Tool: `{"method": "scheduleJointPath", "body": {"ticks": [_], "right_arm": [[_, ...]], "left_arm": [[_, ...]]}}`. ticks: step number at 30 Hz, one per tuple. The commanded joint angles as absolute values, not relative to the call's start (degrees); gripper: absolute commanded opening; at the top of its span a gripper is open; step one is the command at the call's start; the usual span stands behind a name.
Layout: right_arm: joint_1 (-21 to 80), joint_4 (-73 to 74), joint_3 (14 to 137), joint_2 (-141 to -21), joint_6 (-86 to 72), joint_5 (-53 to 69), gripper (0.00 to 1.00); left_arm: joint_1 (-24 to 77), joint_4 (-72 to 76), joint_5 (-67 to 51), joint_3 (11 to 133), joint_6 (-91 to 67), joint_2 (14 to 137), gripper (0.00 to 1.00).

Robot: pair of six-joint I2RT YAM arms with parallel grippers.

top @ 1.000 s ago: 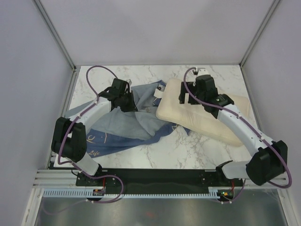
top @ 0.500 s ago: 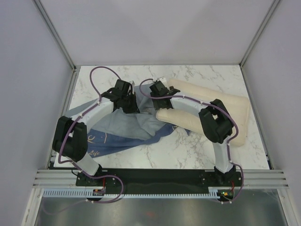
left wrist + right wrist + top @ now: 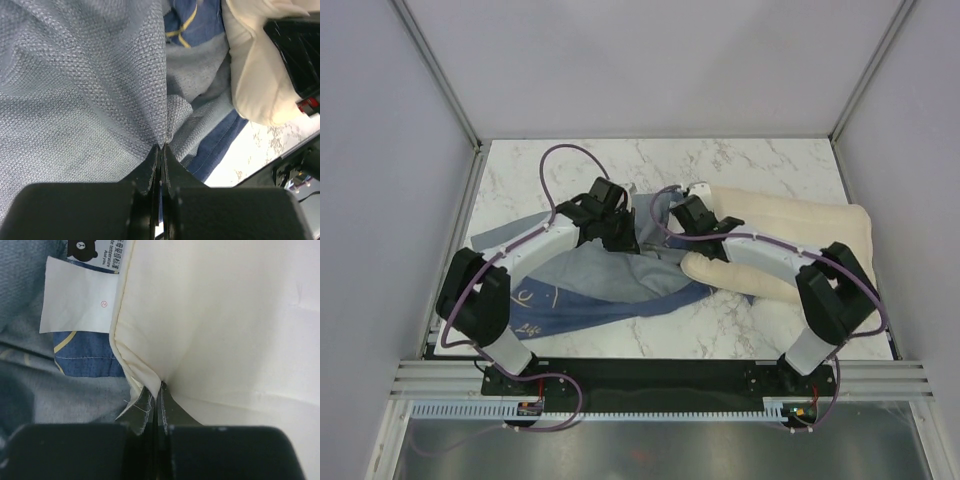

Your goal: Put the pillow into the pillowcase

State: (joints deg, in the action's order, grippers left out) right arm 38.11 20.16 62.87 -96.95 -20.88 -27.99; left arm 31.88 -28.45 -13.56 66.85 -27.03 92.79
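The denim-blue pillowcase [image 3: 600, 285] lies crumpled at centre-left, its paler inside showing [image 3: 85, 75]. My left gripper [image 3: 620, 232] is shut on a pinch of that grey-blue cloth [image 3: 161, 146]. The cream pillow [image 3: 790, 245] lies to the right, its left end against the pillowcase. My right gripper [image 3: 688, 222] is shut on the pillow's edge seam near that end [image 3: 157, 385]. A white label [image 3: 75, 302] shows beside the pillow's corner. The two grippers sit close together over the pillowcase's bunched mouth.
The marble table [image 3: 720, 330] has a raised frame along its left and right edges, with grey walls behind. A black base rail [image 3: 650, 375] runs along the near edge. Purple cables loop over both arms.
My right arm swung left across the pillow to its left end and its gripper closed on the seam. The pillow slid right and turned. The left gripper moved slightly right with the cloth.
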Motion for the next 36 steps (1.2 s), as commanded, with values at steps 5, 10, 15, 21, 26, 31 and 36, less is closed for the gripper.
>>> {"method": "scheduleJointPath", "body": {"ticks": [5, 10, 15, 21, 26, 31, 36], "right_arm": [[39.9, 30.2, 48.3, -74.0, -25.3, -23.4, 0.00], [39.7, 34.5, 51.8, -60.7, -25.1, -25.3, 0.00], [39.7, 33.7, 61.0, -61.4, -20.8, -18.0, 0.00], [40.0, 34.7, 63.5, -61.4, -19.6, -2.7, 0.00], [40.4, 38.8, 56.4, -58.7, -20.6, -6.7, 0.00], [40.5, 42.3, 51.5, -62.8, -23.5, -17.0, 0.00], [40.4, 43.2, 54.8, -62.0, -25.3, -28.1, 0.74]], "left_arm": [[36.4, -29.9, -13.5, 65.9, -26.5, 90.6, 0.02], [37.4, -30.2, -12.6, 60.9, -27.0, 87.7, 0.02], [38.1, -30.1, -11.8, 58.1, -27.7, 85.6, 0.02], [38.2, -30.1, -9.1, 57.0, -28.2, 84.8, 0.02], [38.2, -30.1, -6.2, 56.7, -28.9, 85.3, 0.02], [38.2, -30.7, -2.0, 56.8, -29.4, 85.1, 0.06], [38.7, -33.4, 4.0, 59.1, -29.5, 85.0, 0.29]]}}
